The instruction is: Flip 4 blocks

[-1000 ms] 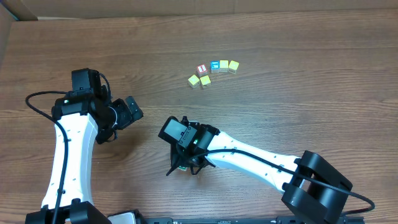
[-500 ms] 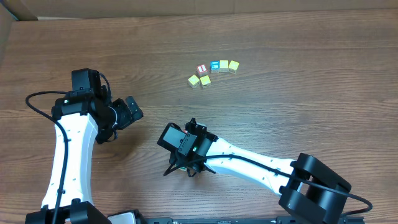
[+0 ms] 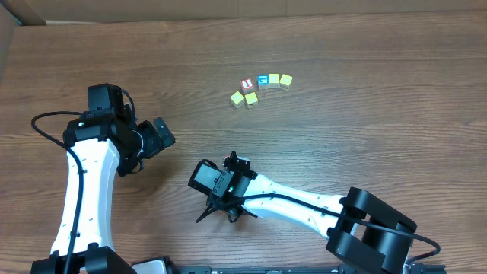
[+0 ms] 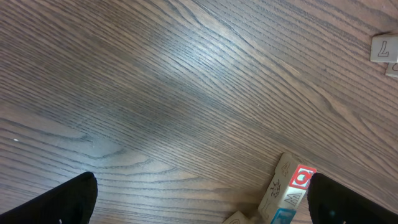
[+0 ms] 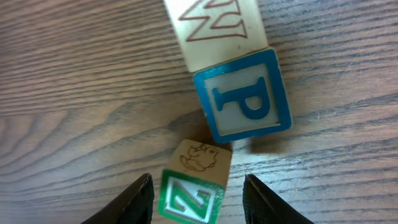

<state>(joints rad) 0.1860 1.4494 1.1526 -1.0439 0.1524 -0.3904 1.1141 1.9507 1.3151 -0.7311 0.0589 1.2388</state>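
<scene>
In the right wrist view a green "Z" block sits tilted between my right gripper's fingers, a beige drawn face turned up, with a small gap on each side. Just beyond it lie the blue "P" block and a whitish block with an outlined "W". The left wrist view catches the red "O" block low at the right, by the right fingertip. My left gripper is open over bare wood. From overhead the right gripper covers these blocks, and the left gripper hovers off to the left.
A separate cluster of yellow cubes, a red cube and a blue one sits at the far middle of the wooden table. A pale lettered cube shows at the left wrist view's top right.
The right gripper has lowered toward the table, its jaws narrowing slightly around the "Z" block. The left arm has not moved.
</scene>
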